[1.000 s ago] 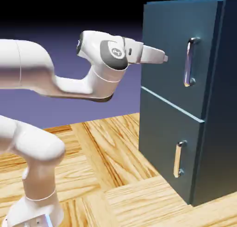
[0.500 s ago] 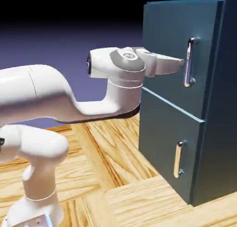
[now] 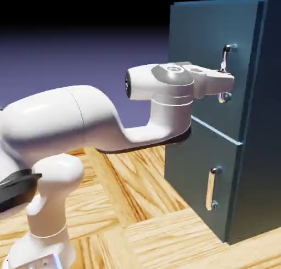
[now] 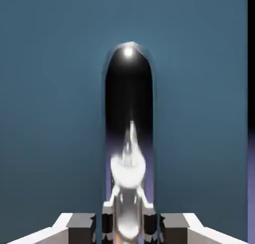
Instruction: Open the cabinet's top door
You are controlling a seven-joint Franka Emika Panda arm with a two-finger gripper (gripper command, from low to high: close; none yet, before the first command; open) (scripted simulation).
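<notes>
Glossy white arm (image 3: 82, 119), all rounded, bulbous shells joined by smooth cylindrical links. Grey caps mark the wrist joint (image 3: 173, 70), and a dark band rings a lower joint at the exterior view's left. The gripper (image 4: 128, 223) shows small dark grey finger tips (image 4: 79, 222) on pale angular mounts.
</notes>
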